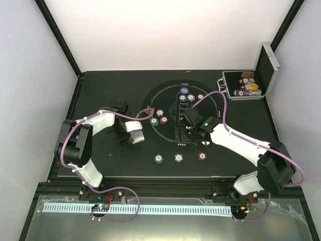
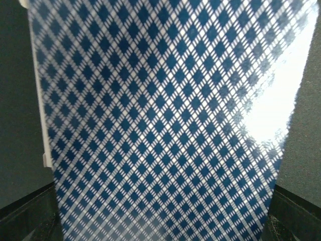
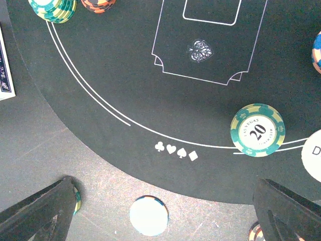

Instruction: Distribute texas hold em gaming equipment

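My left gripper [image 1: 129, 134] is left of the round poker mat [image 1: 165, 145] and shut on a stack of playing cards [image 1: 136, 136]. Their blue diamond-patterned back [image 2: 160, 115] fills the left wrist view. My right gripper [image 1: 190, 133] hovers open and empty over the mat's near edge. In the right wrist view it [image 3: 164, 193] is above a white-topped chip [image 3: 148, 216], with a green 20 chip [image 3: 258, 130] further off to the right. A green chip [image 1: 159, 158], a white chip [image 1: 178, 157] and a brown chip [image 1: 202, 156] lie in a row at the mat's near side.
Several chips [image 1: 159, 116] lie on the mat's left half, and a blue disc [image 1: 184, 90] with more chips [image 1: 191, 97] lies at its far side. An open silver-edged case [image 1: 243, 85] of chips stands at the back right. A white disc [image 3: 313, 155] shows at the right edge.
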Controlling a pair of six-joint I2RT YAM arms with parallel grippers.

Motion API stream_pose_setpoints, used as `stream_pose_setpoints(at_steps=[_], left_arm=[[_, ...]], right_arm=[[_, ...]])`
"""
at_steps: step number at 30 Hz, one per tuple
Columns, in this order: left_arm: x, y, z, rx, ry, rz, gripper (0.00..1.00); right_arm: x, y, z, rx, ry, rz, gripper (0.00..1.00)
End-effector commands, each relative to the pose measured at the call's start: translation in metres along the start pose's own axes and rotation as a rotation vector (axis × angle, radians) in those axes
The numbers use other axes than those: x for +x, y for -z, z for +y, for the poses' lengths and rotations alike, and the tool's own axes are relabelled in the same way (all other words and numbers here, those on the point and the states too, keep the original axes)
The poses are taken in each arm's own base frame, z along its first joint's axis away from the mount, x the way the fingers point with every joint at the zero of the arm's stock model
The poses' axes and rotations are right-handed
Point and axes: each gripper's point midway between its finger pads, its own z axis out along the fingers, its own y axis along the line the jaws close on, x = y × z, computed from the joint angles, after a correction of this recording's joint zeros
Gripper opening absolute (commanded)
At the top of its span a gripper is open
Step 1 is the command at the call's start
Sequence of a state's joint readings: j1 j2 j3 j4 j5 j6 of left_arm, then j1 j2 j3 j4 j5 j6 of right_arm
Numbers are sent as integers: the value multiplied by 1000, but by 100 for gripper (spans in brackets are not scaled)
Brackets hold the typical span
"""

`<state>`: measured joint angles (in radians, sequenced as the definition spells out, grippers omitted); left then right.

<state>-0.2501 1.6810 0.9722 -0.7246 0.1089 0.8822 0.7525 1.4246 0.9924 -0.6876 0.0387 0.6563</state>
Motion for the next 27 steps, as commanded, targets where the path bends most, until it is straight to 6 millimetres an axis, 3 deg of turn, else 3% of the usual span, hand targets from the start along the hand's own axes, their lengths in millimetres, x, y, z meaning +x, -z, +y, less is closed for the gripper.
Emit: stream_pose_setpoints(at_steps=[1, 14, 27], left_arm=[[0, -7, 2, 15, -10, -10, 99], [1, -13, 5, 27, -16, -44, 99], [5, -20, 1, 47, -35, -54, 92]], right_arm=[[-3, 3, 9, -28, 1, -5, 98], [-1, 3, 11, -39, -3, 2, 96], [3, -1, 11, -47, -12, 13, 94]])
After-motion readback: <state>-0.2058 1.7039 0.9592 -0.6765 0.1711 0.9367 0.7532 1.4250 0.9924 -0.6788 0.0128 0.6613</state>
